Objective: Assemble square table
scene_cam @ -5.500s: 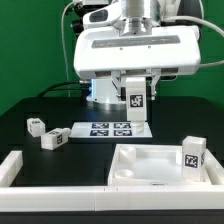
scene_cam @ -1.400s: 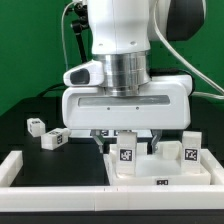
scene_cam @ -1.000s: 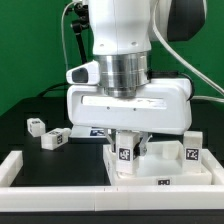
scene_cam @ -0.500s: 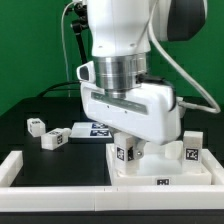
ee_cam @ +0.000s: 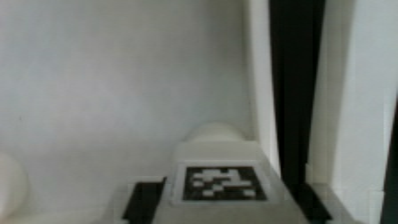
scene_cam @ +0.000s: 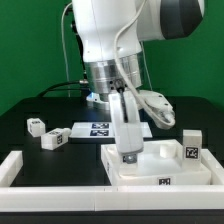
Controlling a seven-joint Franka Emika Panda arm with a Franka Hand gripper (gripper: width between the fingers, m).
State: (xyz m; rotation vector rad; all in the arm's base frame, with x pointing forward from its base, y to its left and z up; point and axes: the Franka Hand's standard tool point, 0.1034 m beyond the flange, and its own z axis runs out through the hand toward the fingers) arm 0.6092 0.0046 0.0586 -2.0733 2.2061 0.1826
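One leg [scene_cam: 128,156] stands clenched in my gripper [scene_cam: 127,148] on the square table [scene_cam: 150,178], lower centre. A second leg [scene_cam: 192,148] stands on it, lower right.

The square tabletop [scene_cam: 160,168] is plain white, with a small black-and-white tag [scene_cam: 165,181] on its front edge. On it, the upright leg [scene_cam: 128,150] and the corner leg [scene_cam: 192,148] are white, each with a black-and-white square tag. Off the tabletop toward the exterior view's left, the nearer loose leg [scene_cam: 53,139] and the farther loose leg [scene_cam: 37,125] are white with like tags. The table [scene_cam: 75,155] is black, the backdrop [scene_cam: 30,50] green.
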